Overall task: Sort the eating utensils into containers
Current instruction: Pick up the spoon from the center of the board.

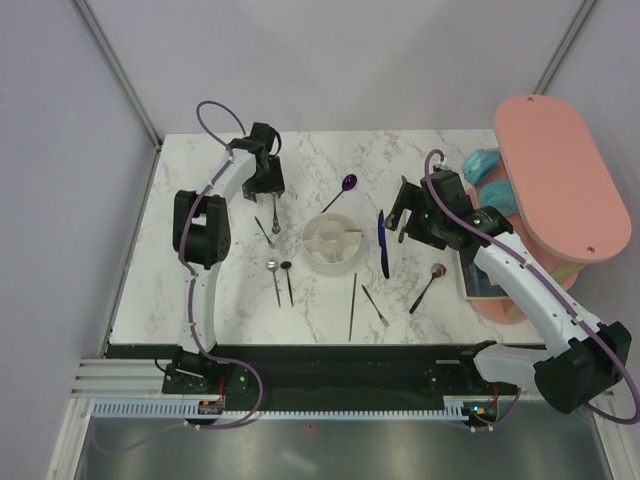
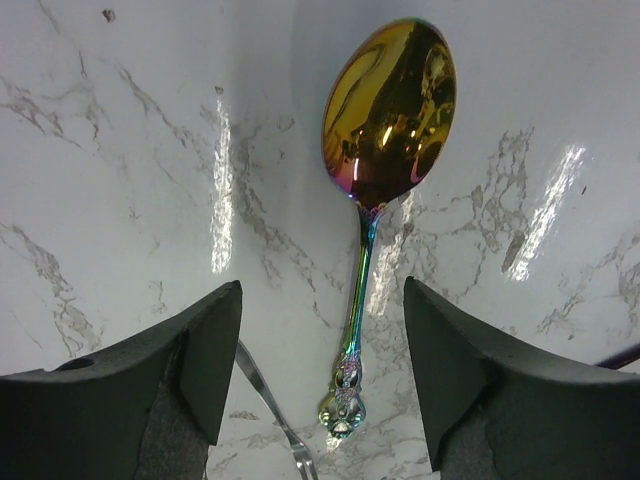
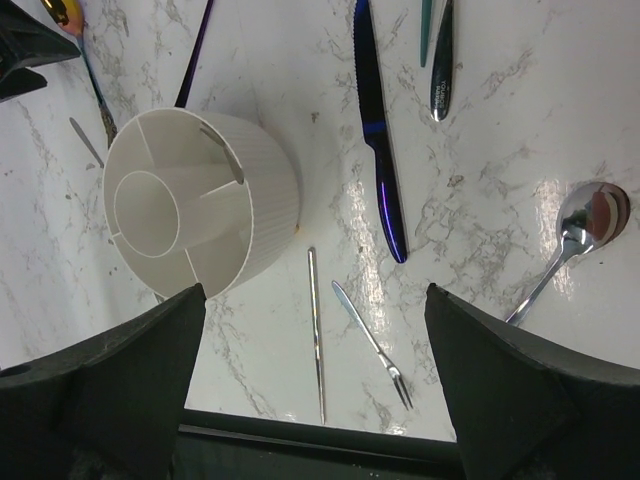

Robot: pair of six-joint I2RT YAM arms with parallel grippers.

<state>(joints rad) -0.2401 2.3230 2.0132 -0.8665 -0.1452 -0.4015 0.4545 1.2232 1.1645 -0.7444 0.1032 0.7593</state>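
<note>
**Two spread hands, almost every utensil on the table**

Both hands stand wide apart and hold nothing. Our left hand (image 2: 322, 365) hangs over the gold-bowled spoon (image 2: 390, 110) at the back left of the table (image 1: 230, 310), its fingers (image 2: 205, 350) either side of the slim handle. Our right hand (image 3: 315, 390) hovers to the right of the white holder (image 3: 265, 200), which sits mid-table with the utensils lying around it, only one that we can make out inside.

We judge the spoon the likeliest trouble. It lies flat on glossy marble, so fingers closing on that thin handle may skate over it or flick it aside rather than lift it. A silver fork (image 2: 270, 400) runs under one finger, just beside the spoon's tail; a low pinch could catch both.

On the right, the holder looks light and stands near the thin stick (image 3: 316, 330), the small fork (image 3: 375, 345) and the blue-handled knife (image 3: 378, 150). A wide hand coming down for any of them could nudge or tip it. Its sections are narrow, too: a long utensil dropped at a slant may bridge a divider or spring out.
</note>
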